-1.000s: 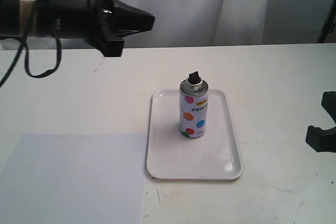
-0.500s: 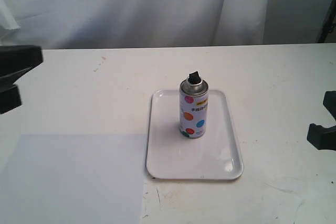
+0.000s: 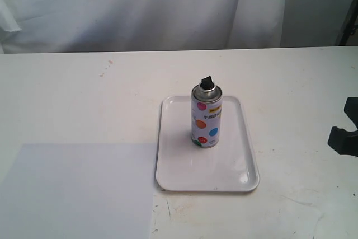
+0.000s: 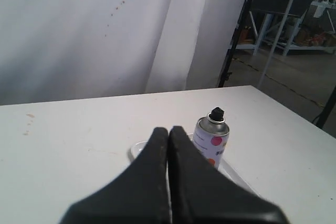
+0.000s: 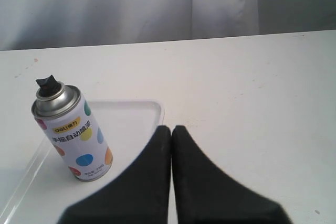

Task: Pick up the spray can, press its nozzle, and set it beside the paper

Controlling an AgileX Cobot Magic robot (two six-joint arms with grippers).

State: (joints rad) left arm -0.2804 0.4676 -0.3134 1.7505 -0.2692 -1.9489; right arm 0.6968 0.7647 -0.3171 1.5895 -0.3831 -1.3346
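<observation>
Left pincer (image 4: 168,129) away; dotted spray can (image 3: 206,117)

I am wearing plain matte black at both ends. My left gripper (image 4: 169,129) is showing two smooth, wedge-shaped fingers, broad and blurred near the camera and narrowing to rounded tips, with a thin dark seam running between them. My right gripper (image 5: 171,128) is looking the same: black, unmarked, tapering. In the exterior view it is appearing only as a blocky black shape at the edge.
</observation>
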